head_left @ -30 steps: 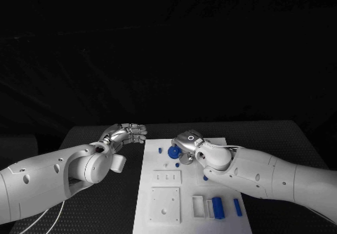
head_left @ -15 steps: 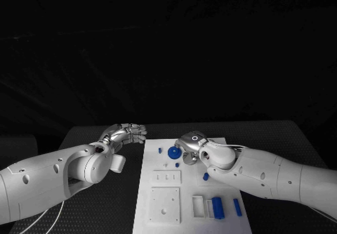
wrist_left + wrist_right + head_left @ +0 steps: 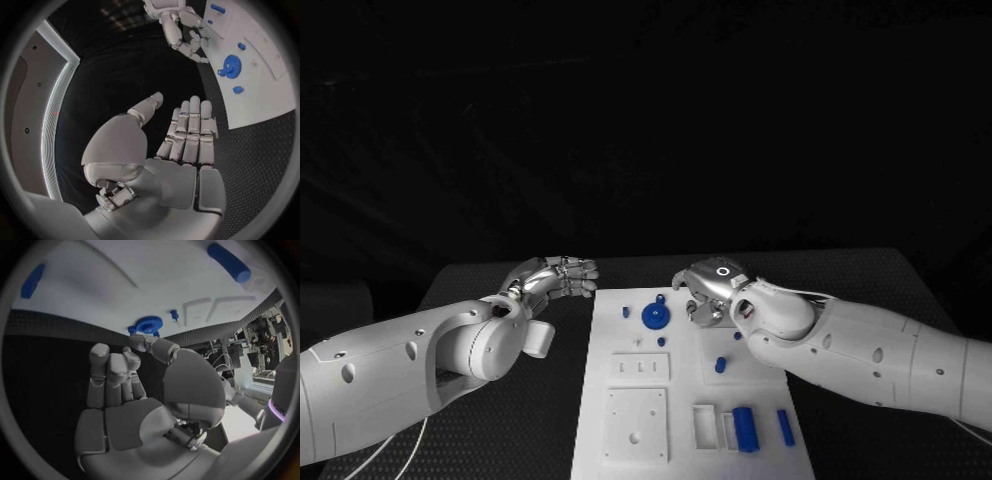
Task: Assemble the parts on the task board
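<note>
The white task board (image 3: pixel 689 385) lies between my arms. A blue gear (image 3: pixel 656 316) sits on its far end with a small blue piece (image 3: pixel 626 311) beside it. My right hand (image 3: pixel 711 290) hovers just right of the gear, fingers loosely apart, holding nothing. In the right wrist view the gear (image 3: pixel 148 324) shows past the fingertips of that hand (image 3: pixel 134 390). My left hand (image 3: pixel 557 277) is over the table left of the board's far corner. Its fingers (image 3: pixel 187 135) are stretched out and empty. A blue peg (image 3: pixel 720 365) stands mid-board.
At the board's near end lie a blue block (image 3: pixel 747 428) and a thin blue bar (image 3: pixel 786 427), next to white raised plates (image 3: pixel 640 420). Black table (image 3: pixel 877 290) surrounds the board on both sides.
My right hand has drawn back to the right, off the blue gear, which now lies uncovered on the board. The left hand has stayed in place.
</note>
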